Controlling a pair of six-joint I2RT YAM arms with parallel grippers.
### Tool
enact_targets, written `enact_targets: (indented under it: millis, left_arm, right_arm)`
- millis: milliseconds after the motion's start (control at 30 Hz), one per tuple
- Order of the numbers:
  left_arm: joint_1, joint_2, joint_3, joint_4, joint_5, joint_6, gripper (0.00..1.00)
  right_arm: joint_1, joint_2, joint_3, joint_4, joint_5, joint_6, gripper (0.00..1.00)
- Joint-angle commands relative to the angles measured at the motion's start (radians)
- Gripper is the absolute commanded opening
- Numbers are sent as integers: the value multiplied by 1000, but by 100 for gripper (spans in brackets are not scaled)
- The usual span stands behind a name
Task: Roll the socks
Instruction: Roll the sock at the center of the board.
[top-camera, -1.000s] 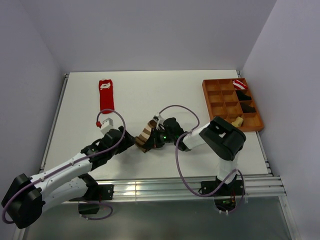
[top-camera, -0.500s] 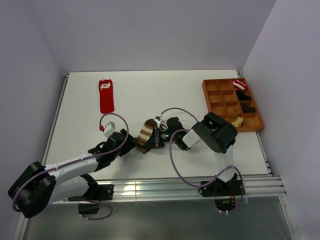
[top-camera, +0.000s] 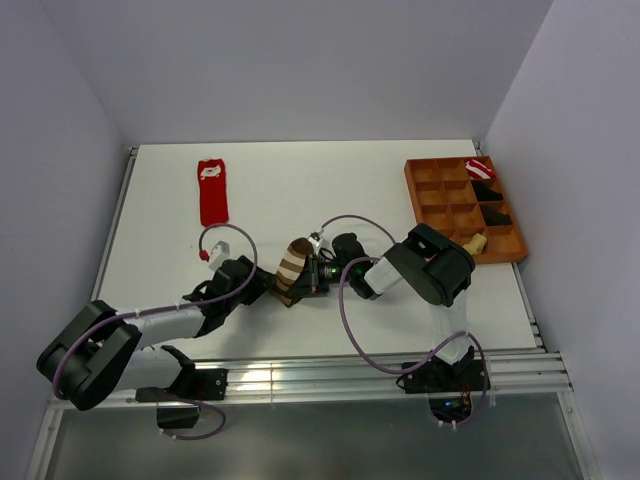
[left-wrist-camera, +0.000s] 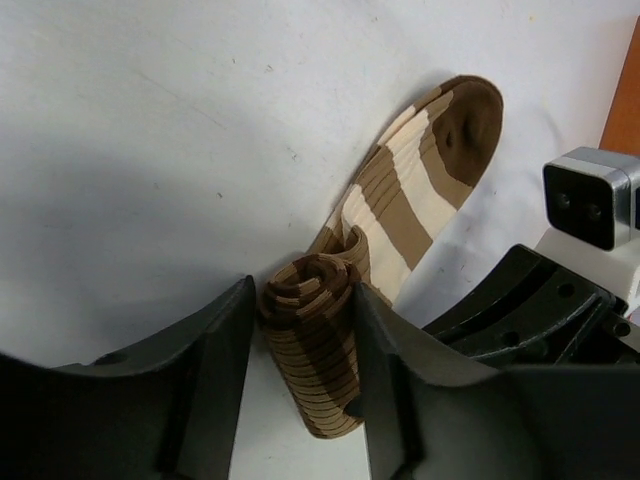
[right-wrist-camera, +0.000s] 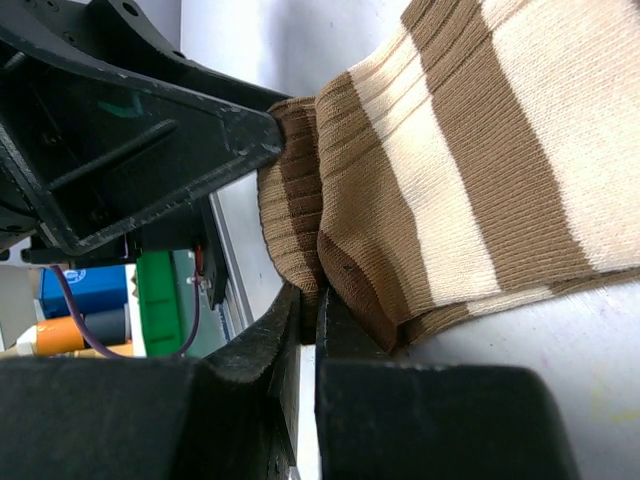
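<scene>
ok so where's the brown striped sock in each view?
Top external: striped sock just below frame centre.
Left wrist: striped sock at centre, running up and right.
Right wrist: striped sock fills the upper right.
Shared landmark: its rolled end, dark brown.

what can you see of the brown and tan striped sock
The striped sock is ribbed knit, with brown, tan and cream bands and a dark brown tip. The other end is wound into a tight roll; the rest lies flat on the white table. The left pincer straddles the roll closely on both sides; whether it presses the roll is unclear. The right pincer is shut on a fold of the fabric beside the roll.
</scene>
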Motion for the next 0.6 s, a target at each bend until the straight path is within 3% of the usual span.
enact_targets:
  millis: [0, 167, 233, 433, 567]
  left_arm:
    - [3, 50, -22, 51, 62, -17, 47]
    - [3, 77, -43, 76, 79, -26, 38]
    - [3, 90, -31, 56, 74, -8, 27]
    - [4, 123, 73, -70, 70, 92, 2]
    - [6, 125, 150, -185, 59, 192, 0]
  right_arm:
    - [-1, 11, 17, -82, 0, -27, 0]
    - [-1, -15, 34, -155, 28, -70, 0]
    - [2, -38, 40, -191, 44, -96, 0]
    - [44, -202, 52, -390, 221, -269, 25]
    - [148, -343, 57, -524, 496, -394, 47]
